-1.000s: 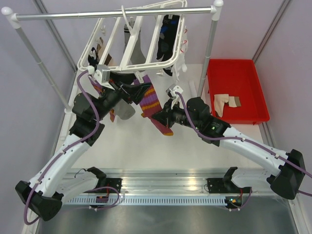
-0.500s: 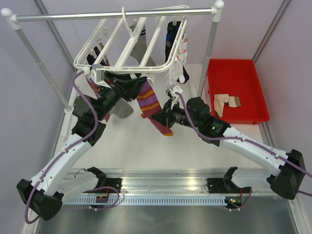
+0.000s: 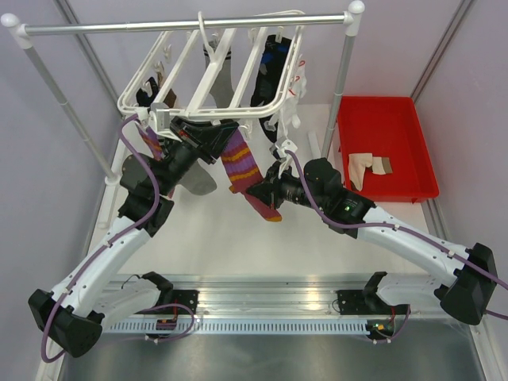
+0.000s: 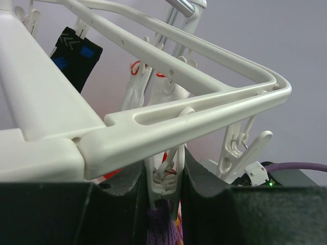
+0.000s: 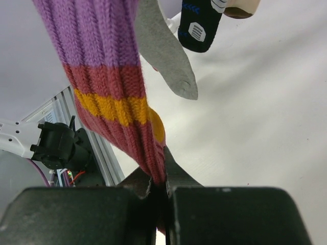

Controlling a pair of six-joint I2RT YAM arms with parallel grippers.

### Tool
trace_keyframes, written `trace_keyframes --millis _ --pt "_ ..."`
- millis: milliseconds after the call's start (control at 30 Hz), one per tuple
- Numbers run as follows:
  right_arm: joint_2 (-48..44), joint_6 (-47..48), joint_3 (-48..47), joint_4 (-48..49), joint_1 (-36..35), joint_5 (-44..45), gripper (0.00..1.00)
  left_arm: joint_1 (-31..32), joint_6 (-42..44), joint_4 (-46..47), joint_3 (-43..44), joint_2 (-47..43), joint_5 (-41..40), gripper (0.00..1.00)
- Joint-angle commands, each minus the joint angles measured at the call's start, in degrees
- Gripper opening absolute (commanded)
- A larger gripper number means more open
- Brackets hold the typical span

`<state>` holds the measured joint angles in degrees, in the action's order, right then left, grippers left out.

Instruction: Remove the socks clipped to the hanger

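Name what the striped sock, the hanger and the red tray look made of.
Striped sock: matte ribbed knit yarn; stitch columns show. Hanger: seemingly white moulded plastic, smooth, slight sheen, rounded edges. Red tray: probably plastic, uniform colour; too small to confirm.

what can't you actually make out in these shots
- Left wrist view: whether the left end effector is pressing the clip. Its fingers flank the clip too tightly to show a gap or contact.
- Left wrist view: the striped sock is cut off by the bottom edge.
- Right wrist view: the sock's toe is hidden behind the shut right end effector.
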<state>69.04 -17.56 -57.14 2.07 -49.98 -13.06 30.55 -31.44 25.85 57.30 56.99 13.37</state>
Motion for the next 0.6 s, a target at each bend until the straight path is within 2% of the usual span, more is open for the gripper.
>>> trace_keyframes --millis 0,267,567 --pt "-0.6 -0.2 -2.0 0.7 0.1 1.5 0.01 -0.2 -2.0 1.4 0.5 -0.4 -0.7 0.02" --pt "-1.7 0.7 0.9 -1.9 0.6 4.8 0.01 -0.2 -1.1 -2.0 1.6 -0.9 -3.1 0.02" --pt "-7.3 0.1 4.7 -7.2 5.1 7.3 0.01 -0.2 -0.2 -3.8 2.0 -1.6 -3.7 0.02"
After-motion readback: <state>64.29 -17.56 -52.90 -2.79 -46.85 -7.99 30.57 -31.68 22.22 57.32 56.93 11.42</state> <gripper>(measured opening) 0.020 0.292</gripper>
